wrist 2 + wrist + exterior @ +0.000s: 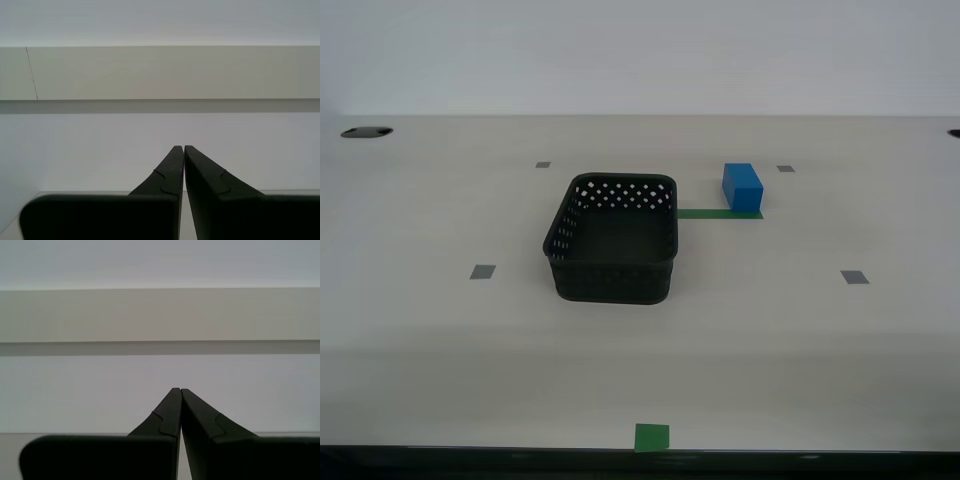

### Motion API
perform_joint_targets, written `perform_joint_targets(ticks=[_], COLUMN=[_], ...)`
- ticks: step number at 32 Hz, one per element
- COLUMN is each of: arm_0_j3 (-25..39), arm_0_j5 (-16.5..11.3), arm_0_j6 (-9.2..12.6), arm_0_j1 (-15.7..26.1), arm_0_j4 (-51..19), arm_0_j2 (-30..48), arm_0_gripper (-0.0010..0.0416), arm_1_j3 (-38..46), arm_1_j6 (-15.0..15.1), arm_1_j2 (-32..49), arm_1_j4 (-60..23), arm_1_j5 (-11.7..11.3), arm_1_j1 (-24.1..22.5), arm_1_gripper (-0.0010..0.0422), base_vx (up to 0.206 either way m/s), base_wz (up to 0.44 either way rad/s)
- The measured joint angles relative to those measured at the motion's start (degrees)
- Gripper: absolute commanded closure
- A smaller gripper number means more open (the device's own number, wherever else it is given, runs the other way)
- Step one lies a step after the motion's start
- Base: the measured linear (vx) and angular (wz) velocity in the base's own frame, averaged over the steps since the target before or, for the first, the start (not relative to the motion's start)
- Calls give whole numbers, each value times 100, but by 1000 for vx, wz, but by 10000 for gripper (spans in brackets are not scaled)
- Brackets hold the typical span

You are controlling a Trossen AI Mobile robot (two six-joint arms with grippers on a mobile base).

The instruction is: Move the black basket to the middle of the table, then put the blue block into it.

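Note:
The black basket (615, 240) stands upright and empty near the middle of the table (800, 340). The blue block (742, 187) sits on the table beyond and toward the exterior view's right of the basket, at the end of a green tape strip (705, 213). Neither arm shows in the exterior view. My first gripper (179, 390) is shut and empty, pointing at a pale wall. My second gripper (183, 148) is shut and empty too, facing the same kind of wall. Neither wrist view shows the basket or the block.
Small grey square markers (482, 272) (854, 277) lie on either side of the basket. A green tape square (652, 437) marks the table's near edge. A dark hole (366, 132) is at the far corner on the exterior view's left.

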Motion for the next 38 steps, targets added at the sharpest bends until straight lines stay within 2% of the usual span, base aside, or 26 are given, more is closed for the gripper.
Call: perform_joint_targets(ticks=[38], arm_0_j3=[0], arm_0_j5=[2], arm_0_j6=[0], arm_0_j1=[-2], arm_0_j4=[0], arm_0_j2=[0], arm_0_gripper=[405], arm_1_j3=[0], arm_1_j6=[0], arm_1_j2=[0], arm_1_j4=[0], arm_1_j5=[0], arm_1_j1=[0], arm_1_gripper=[412], base_vx=[0], base_wz=[0])
